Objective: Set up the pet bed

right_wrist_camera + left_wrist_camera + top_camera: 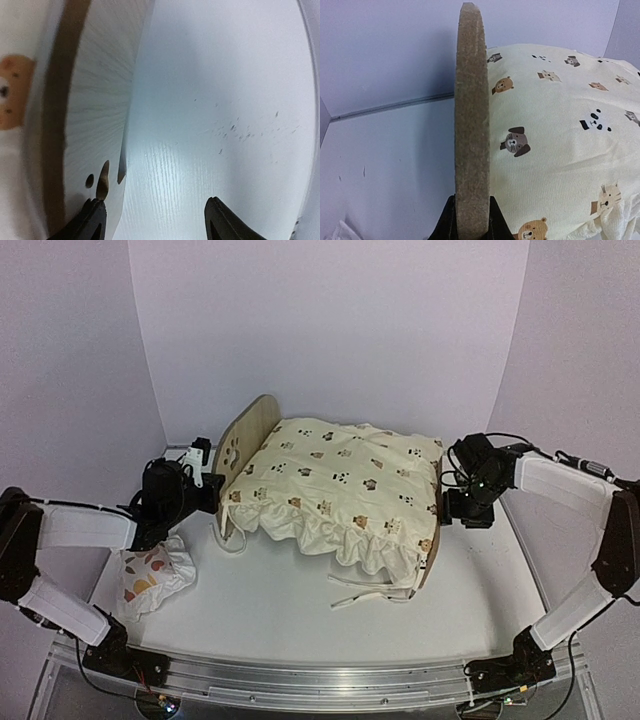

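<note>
Left gripper (pixel 471 222) is clamped on the headboard (pixel 471 125), likely so the pet bed (pixel 243 443), set toward the tabletop's (pixel 270 610) far edge, is steadied; the right gripper (pixel 156 220) is held wide beside the footboard (pixel 85 125).

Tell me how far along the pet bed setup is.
Done: the cushion covers the bed. In hand: the left hand clamps the headboard; the right hand is open beside the footboard. Left: the pillow lies on the table, off the bed, and the ties hang loose.
</note>
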### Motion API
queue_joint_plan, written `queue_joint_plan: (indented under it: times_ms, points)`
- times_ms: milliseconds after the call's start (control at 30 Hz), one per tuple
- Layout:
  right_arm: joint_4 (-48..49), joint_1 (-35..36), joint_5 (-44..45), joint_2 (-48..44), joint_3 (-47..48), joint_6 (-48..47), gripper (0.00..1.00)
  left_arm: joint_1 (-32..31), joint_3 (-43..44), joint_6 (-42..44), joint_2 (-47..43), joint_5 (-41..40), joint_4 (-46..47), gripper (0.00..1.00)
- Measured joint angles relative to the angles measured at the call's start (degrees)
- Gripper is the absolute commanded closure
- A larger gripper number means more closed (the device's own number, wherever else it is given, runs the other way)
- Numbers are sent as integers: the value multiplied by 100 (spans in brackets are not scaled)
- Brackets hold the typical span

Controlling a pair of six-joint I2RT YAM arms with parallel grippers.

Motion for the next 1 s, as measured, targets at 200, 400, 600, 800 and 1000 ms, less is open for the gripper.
queue_joint_plan:
  times_ms: [200,400,600,800,1000]
  points:
    - [-128,67,-83,-73,773,-718,28,-382,-369,-509,-1129,-308,-1235,100]
    - [290,696,-894,-79,1267,-1154,27,-615,-509,-666,-1968,-308,-2147,89]
    - [710,2281,-1121,681,2212,-1660,27,-654,-549,-964,-2283,46,-2633,70]
    - [1120,3162,-1312,1862,3336,-1979,24,-702,-545,-1336,-2292,475,-2575,54]
    - [1284,3803,-1210,3159,4624,-2343,23,-742,-506,-1481,-2778,683,-2759,25]
